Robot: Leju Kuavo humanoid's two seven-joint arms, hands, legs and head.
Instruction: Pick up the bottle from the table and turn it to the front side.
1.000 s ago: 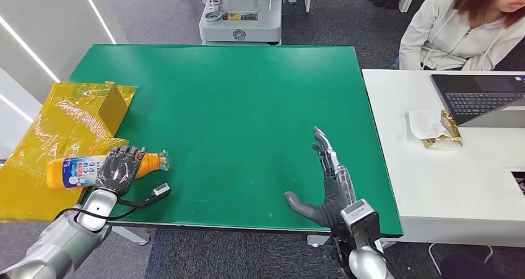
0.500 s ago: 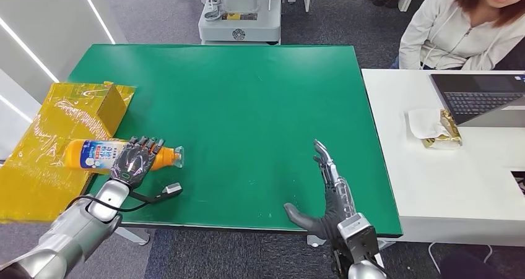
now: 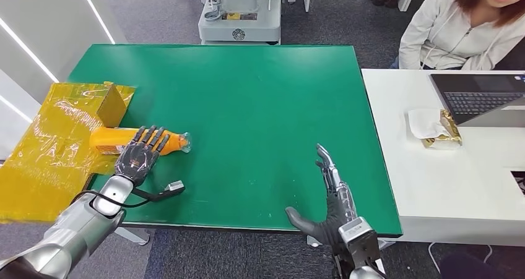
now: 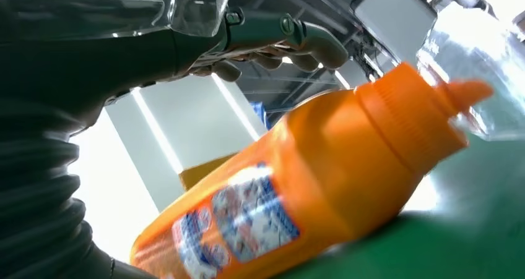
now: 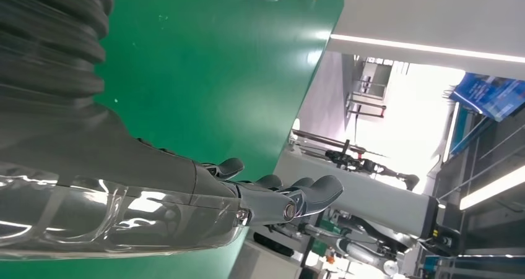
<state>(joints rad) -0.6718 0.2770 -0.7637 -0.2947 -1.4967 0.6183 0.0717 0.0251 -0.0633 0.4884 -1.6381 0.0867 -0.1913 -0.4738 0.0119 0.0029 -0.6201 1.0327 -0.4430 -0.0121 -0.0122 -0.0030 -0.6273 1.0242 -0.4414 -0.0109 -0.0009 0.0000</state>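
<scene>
One orange bottle [image 3: 117, 139] lies on its side at the left edge of the green table [image 3: 247, 106], its body partly over the yellow plastic sheet [image 3: 49, 149] and its clear cap [image 3: 184, 143] pointing toward the middle of the table. In the left wrist view the bottle [image 4: 291, 186] shows a blue and white label low on its side, and its lower edge touches the table surface. The left hand [image 3: 139, 155] is laid over the bottle near its neck, fingers [image 4: 297, 41] stretched out above it and spread — whether they really grip it, I cannot tell. The right hand [image 3: 331, 192] is well apart from the bottle, near the front edge of the table, flat and open with the thumb out to the side, holding nothing. Between the bottle and the right hand the table is wide bare green. A small yellow box [image 3: 112, 104] stands just behind the bottle. Beyond the right edge of the table there is a white desk [image 3: 433, 186] with a laptop [image 3: 483, 96], and a person [image 3: 458, 25] sits behind it.
</scene>
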